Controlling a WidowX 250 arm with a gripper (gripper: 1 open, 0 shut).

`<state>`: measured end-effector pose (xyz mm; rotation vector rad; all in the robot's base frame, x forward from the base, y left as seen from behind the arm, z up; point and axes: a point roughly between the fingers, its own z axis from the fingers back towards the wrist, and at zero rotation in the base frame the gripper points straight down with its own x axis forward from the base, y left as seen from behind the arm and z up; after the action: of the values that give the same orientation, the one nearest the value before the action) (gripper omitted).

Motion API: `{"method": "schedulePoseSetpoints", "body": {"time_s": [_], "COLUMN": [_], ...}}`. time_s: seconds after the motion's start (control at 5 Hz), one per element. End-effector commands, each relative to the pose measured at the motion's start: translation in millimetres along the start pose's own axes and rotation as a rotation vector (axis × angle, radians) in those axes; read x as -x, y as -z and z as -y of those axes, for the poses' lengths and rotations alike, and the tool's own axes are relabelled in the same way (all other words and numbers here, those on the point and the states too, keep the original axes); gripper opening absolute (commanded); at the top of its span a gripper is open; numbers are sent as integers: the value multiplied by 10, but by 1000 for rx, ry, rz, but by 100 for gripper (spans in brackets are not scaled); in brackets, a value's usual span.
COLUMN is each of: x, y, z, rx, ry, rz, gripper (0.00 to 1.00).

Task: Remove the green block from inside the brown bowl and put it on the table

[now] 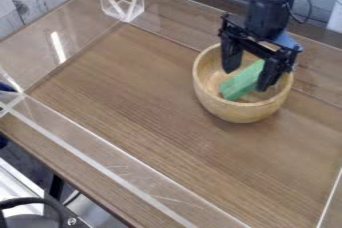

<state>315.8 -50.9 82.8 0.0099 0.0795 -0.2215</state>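
- My gripper (258,65) sits in the upper right of the frame, pointing down over the brown bowl (242,106), with its tips inside the rim line.
- Jaw state: spread wide, one dark finger on either side of the block's upper end. Nothing is held.
- The green block (243,81) lies inside the bowl, directly beneath my fingers and slightly toward the lower left of them. Whether either finger touches it I cannot tell.
- Long axis of the block: diagonal, running from lower left to upper right of the frame, its upper end leaning toward the bowl's far wall.
- My fingers stand roughly across that axis, so I judge that closing would take the block by its narrow width.
- Appearance of the block: a short bright green bar, matte, clearly shorter than the bowl is wide; its upper part is hidden behind my fingers.
- The bowl is light tan wood with a thick rim, standing on the table (127,102) at right of centre.
- Judgement: the block is not yet out; the grasp is the step in hand.
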Motion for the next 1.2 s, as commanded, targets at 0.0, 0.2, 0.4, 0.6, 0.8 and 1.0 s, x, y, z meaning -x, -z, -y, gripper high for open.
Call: {"method": "schedulePoseSetpoints", "body": {"time_s": [0.0, 0.2, 0.4, 0.6, 0.8, 1.0], "x": [-110, -137, -113, -65, -24, -47], "y": [-160, -128, -151, -223, -318, -254], "z": [24, 2, -12, -4, 20, 5], "rx": [-15, -17, -29, -42, -56, -53], "ry": [66, 92, 114, 126, 137, 147], "rz": [74, 80, 88, 102, 119, 121], "gripper": [100, 100, 100, 100, 100, 100]}}
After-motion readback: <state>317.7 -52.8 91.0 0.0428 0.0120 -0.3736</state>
